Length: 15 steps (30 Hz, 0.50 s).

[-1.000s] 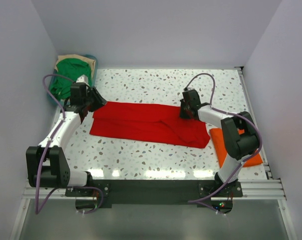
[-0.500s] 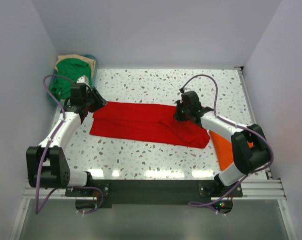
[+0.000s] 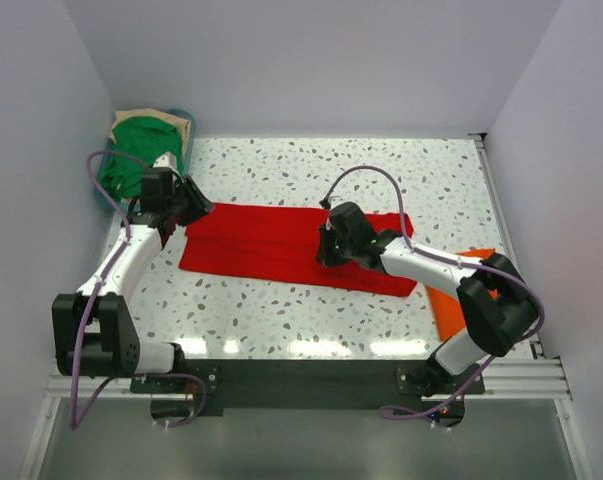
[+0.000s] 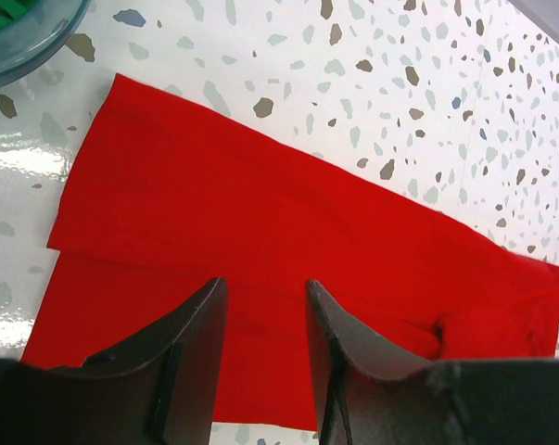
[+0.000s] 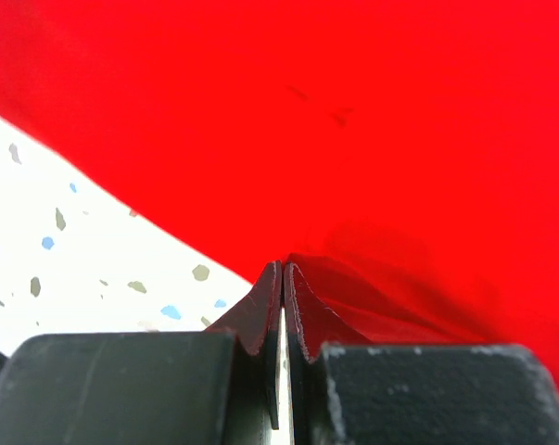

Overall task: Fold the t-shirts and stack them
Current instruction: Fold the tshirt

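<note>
This is a robotics lab test cell. Plain pale matte walls (image 3: 311,60) box in a white, speckled terrazzo-pattern surface (image 3: 281,165) on three sides. Two white-and-black robot arms, the left arm (image 3: 131,258) and the right arm (image 3: 421,262), are bolted to a silver aluminium rail (image 3: 541,378) at its near edge. Thin purple cables (image 3: 369,168) loop loosely above them.

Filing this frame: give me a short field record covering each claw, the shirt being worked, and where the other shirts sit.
left claw: open, over the left end of the red t-shirt
right claw: shut, pinching a fold of the red t-shirt by its near edge
red t-shirt: long band lying across the table
orange t-shirt: right side, partly under the right arm
green t-shirt: in the teal basket, over a tan t-shirt
</note>
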{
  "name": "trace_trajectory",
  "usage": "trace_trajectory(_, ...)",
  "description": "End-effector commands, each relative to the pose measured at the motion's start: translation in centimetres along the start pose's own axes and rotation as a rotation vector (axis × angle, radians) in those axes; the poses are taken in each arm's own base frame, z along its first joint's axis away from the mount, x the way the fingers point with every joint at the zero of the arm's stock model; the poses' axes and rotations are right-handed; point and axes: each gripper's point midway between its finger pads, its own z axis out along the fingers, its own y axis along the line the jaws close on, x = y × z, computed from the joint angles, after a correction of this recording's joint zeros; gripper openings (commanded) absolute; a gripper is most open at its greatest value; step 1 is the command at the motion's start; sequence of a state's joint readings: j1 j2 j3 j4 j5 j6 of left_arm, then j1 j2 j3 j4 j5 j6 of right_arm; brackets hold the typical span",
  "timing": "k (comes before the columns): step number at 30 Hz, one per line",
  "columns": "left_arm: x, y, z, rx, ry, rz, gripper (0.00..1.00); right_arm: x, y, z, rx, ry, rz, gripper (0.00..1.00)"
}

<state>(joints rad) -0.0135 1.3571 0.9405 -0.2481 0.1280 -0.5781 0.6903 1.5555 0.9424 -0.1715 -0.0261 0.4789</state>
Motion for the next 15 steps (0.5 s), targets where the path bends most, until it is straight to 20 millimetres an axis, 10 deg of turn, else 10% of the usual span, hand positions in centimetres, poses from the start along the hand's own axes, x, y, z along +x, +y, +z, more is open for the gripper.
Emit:
trace_trajectory(1,-0.7,-0.9,-0.7,0.042,-0.032,0.044,0.44,1.4,1.4,0.5,-0.027,0.037,-0.018,0.00)
trace_trajectory(15,0.1,-0.4,-0.1,0.032,-0.005,0.035,0.44,2.9,1.7,2.6,0.013,0.099,-0.069,0.01)
